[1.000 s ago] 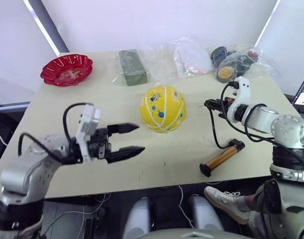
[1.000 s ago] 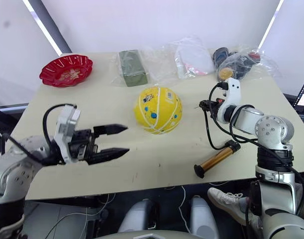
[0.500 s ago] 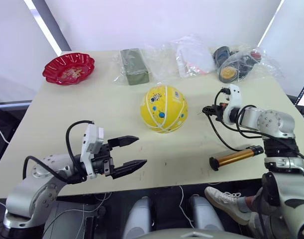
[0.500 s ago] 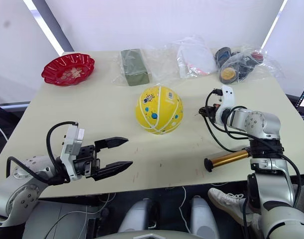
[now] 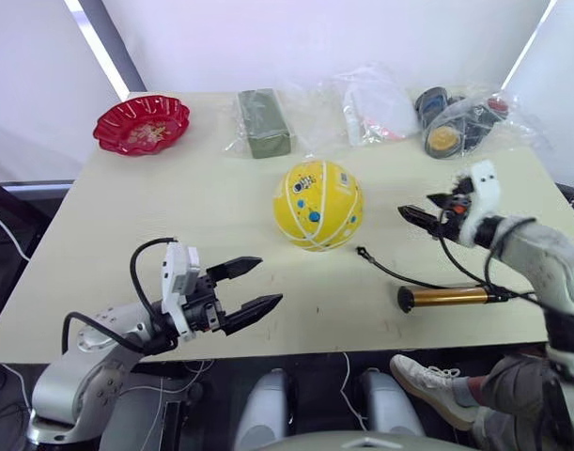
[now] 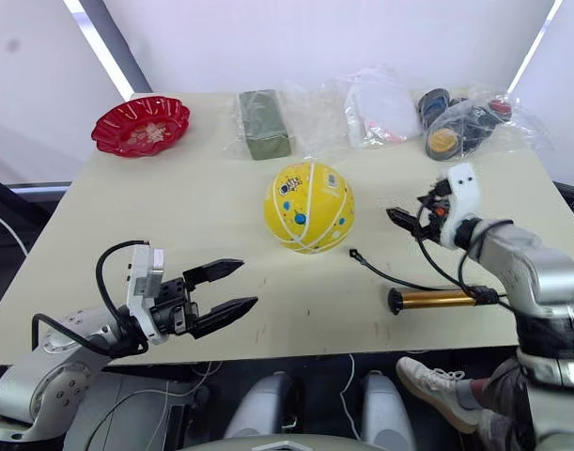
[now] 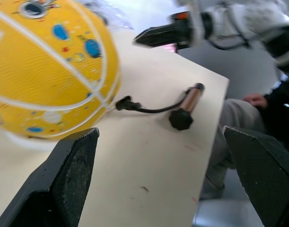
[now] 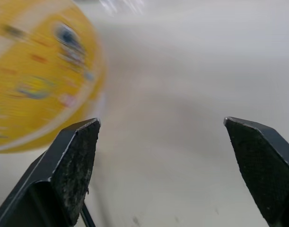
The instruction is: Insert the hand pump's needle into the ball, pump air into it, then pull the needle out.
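Yellow white-striped ball (image 5: 318, 204) sits mid-worktop; gold-bronze hand pump (image 5: 446, 298) lies right of it; both pincers, left (image 5: 254, 285) and right (image 6: 395, 217), gape wide and empty.

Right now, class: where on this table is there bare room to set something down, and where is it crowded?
Bare: the broad patch between the red bowl, the ball and the left gripper, and the table's near edge in front of the ball. Crowded: the far edge with its plastic bags and green block, and the right side, where the hand pump lies below the right gripper.
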`<state>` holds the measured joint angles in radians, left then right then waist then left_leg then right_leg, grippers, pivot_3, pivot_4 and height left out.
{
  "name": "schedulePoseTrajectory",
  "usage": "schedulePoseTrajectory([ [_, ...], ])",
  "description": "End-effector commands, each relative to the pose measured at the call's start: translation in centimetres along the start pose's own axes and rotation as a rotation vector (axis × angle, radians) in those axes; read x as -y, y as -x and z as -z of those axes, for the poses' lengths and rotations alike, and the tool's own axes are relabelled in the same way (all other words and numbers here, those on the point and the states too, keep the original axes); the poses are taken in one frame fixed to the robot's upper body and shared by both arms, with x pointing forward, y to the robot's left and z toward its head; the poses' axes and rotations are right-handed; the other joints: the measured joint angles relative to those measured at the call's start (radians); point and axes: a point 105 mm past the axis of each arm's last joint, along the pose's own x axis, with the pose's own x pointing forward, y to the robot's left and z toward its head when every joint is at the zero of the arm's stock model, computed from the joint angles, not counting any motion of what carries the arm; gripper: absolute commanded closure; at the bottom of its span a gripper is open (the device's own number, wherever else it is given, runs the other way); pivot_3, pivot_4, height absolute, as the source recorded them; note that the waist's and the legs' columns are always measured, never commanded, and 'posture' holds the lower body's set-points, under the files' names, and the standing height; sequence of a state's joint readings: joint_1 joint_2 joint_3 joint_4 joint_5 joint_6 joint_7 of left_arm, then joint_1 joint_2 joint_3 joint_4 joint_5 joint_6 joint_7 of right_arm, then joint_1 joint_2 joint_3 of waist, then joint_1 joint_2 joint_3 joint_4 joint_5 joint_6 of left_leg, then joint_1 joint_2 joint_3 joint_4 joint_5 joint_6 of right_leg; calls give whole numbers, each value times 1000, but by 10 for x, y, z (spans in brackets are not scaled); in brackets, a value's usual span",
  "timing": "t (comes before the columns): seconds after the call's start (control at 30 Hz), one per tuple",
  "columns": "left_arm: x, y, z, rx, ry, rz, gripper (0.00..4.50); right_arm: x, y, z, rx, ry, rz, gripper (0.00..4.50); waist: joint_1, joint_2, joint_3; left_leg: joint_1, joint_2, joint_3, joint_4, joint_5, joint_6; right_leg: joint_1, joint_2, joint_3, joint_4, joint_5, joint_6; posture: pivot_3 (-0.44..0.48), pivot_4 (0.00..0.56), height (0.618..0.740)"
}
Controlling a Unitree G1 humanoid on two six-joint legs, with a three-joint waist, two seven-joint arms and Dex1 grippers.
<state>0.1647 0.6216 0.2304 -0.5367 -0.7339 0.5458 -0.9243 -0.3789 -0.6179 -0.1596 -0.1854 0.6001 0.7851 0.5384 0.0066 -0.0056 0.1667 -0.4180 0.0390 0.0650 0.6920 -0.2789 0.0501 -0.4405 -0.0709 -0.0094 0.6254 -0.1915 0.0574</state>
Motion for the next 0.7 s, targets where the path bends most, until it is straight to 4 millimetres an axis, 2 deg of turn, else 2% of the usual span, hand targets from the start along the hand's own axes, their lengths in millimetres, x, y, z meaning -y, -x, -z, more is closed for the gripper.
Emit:
schedulePoseTrajectory([
  [0.03, -3, 3, -6, 31, -25, -61, 0, -7, 29, -29, 161, 135, -26, 51, 5, 0, 0, 0, 0, 0, 0, 0, 0, 0, 0, 0, 0, 0, 0, 0, 150, 740],
  [0.13, -9, 5, -1, 28, -3, -123, 0, -3, 56, -16, 187, 154, 19, 51, 13, -1, 0, 1, -1, 1, 0, 0, 0, 2, 0, 0, 0, -1, -2, 0, 150, 740],
  [0.33, -14, 9, 6, 7, 4, -177, 0, -4, 97, 21, 92, 182, 31, 51, 10, -1, 0, 3, -1, 4, 0, 0, 0, 2, 0, 1, 0, -2, -2, 0, 150, 740],
  [0.47, -13, 14, 12, -17, 9, -189, 0, 8, 129, 41, 49, 156, 78, 51, 11, -1, 0, 3, 0, 4, 0, 0, -1, 2, 0, 1, 0, -4, 0, 0, 150, 740],
  [0.6, -11, 20, 17, -36, 18, -196, 0, 15, 150, 52, 24, 143, 117, 51, 10, -1, 0, 3, 0, 4, 0, 0, -1, 2, 0, 1, 0, -4, 1, 0, 150, 740],
  [0.7, -9, 26, 23, -52, 31, -198, 0, 17, 159, 58, -1, 154, 115, 51, 10, -1, 0, 4, 0, 4, 0, 0, -1, 2, 0, 2, 0, -4, 1, 0, 150, 740],
])
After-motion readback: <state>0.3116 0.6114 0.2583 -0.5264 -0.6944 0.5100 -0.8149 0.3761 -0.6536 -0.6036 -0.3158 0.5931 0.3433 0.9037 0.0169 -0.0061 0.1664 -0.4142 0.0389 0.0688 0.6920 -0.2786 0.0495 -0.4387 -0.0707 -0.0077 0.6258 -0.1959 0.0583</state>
